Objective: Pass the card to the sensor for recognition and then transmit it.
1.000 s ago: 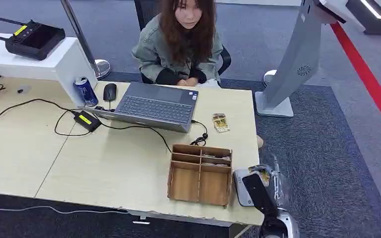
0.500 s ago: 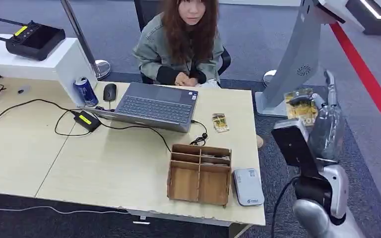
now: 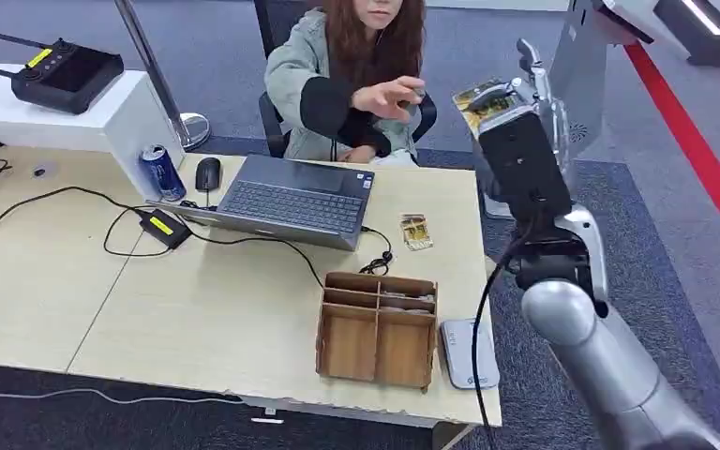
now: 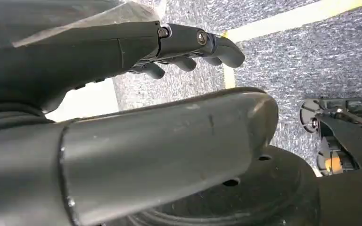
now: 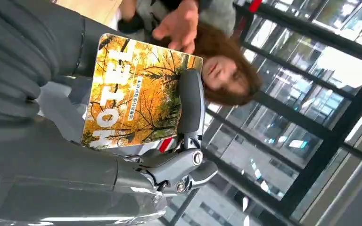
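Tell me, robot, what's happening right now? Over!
Right hand up, holding card. Left hand empty, hanging low. Person's hand reaching toward card, not touching. Nothing in between.

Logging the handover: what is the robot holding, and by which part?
The right hand pinches the hotel card by one edge; the left hand holds nothing.

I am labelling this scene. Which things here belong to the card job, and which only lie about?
Job: card held by right hand; sensor; person's hand.
Lying about: laptop, mouse, can, wooden box.
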### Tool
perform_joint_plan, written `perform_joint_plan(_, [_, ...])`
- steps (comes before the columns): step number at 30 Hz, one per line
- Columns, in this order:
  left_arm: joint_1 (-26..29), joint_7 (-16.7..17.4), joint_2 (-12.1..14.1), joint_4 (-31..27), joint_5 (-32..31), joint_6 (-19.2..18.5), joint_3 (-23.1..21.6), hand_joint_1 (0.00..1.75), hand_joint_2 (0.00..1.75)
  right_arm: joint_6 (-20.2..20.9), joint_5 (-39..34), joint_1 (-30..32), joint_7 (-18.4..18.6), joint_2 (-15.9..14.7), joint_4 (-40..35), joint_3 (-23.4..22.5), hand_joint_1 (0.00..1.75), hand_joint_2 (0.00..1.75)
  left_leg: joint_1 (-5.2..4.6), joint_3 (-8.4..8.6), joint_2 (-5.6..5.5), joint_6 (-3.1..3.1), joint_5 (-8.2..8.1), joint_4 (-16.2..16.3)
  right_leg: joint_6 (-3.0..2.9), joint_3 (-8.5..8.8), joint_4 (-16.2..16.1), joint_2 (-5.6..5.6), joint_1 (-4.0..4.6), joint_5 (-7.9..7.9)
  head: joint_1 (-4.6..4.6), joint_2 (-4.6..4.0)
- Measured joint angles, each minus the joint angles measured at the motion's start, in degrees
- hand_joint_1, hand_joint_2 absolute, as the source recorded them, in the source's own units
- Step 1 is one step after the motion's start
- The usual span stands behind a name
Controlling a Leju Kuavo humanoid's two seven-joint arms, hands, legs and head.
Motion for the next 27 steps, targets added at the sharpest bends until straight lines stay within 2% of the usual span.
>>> perform_joint_plan(4, [0.0,0.0,0.0,0.0,0.0,-0.2,-0.6,0.00,0.00,-1.6,-1.5,-2.2,-3.2,4.4,7.7,3.0,1.75,1.75,0.01,0.00,-0.01,0.00,0.00,0.0,0.00,-0.03,0.0,-0.01,0.01,0.00,0.00,0.00])
perform_joint_plan(10, [0.0,0.0,0.0,0.0,0.0,-0.4,-1.4,0.00,0.00,-2.6,-1.6,-3.7,-5.2,9.7,16.7,6.1,1.75,1.75,0.01,0.01,-0.03,-0.01,0.01,0.0,0.00,-0.08,0.0,-0.02,0.02,0.00,0.02,0.00])
perform_joint_plan(14, [0.1,0.0,0.0,0.0,0.0,-0.5,-1.8,0.00,0.00,-3.0,-2.1,-4.2,-6.3,11.9,21.2,7.3,1.75,1.75,0.01,-0.01,-0.02,0.00,0.01,0.0,0.00,-0.11,0.0,-0.02,0.02,0.00,0.00,0.00])
perform_joint_plan(21, [0.2,0.0,0.0,0.0,0.0,-0.7,-2.1,0.00,0.00,-3.3,-3.1,-4.3,-7.7,14.1,26.1,8.7,1.75,1.75,0.00,0.00,0.02,0.00,0.01,0.0,0.00,-0.11,0.0,-0.02,0.01,0.01,0.02,0.00])
perform_joint_plan(22, [0.2,0.0,0.0,0.0,0.0,-0.7,-2.1,0.00,0.00,-3.3,-3.3,-4.3,-7.9,14.5,26.8,8.9,0.00,1.75,0.00,0.00,0.02,0.00,0.01,0.0,0.00,-0.12,0.0,-0.02,0.01,0.01,0.00,0.00])
perform_joint_plan(27, [0.2,0.0,0.0,0.0,0.0,-0.5,-2.1,0.00,0.00,-3.6,-4.8,-4.1,-9.0,15.5,29.1,9.7,0.00,1.75,0.00,0.00,0.01,0.00,0.01,0.0,0.00,-0.14,0.0,-0.02,0.01,0.01,0.00,0.00])
